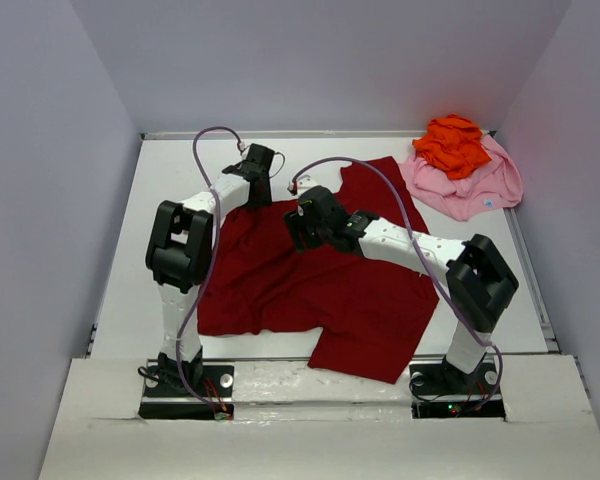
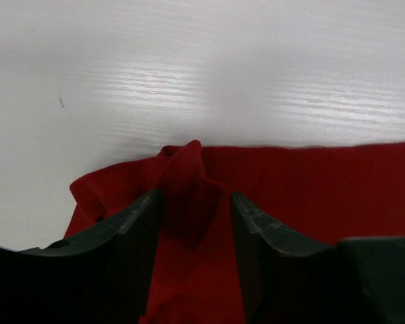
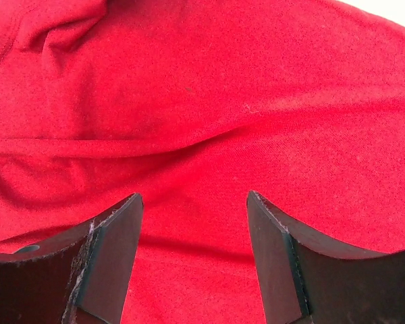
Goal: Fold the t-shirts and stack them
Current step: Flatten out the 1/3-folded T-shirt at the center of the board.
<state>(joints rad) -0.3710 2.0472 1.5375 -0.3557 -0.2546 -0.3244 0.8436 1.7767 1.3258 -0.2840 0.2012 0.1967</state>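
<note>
Cloth stood in a raised ridge between the left fingers (image 2: 131, 236), which were parted on either side of it at the far edge of the dark red short-sleeved cloth t-shirt (image 1: 280, 290). The right fingers (image 3: 108, 256) were spread wide too, poised over the same shirt's wrinkled middle with nothing gripped between them. That shirt lay opened out, rumpled in places, across the white worktop (image 1: 145, 230) between both arms. In the far right corner, well apart, the crumpled bright orange t-shirt (image 1: 452, 143) sat on the light pink t-shirt (image 1: 475, 190).
</note>
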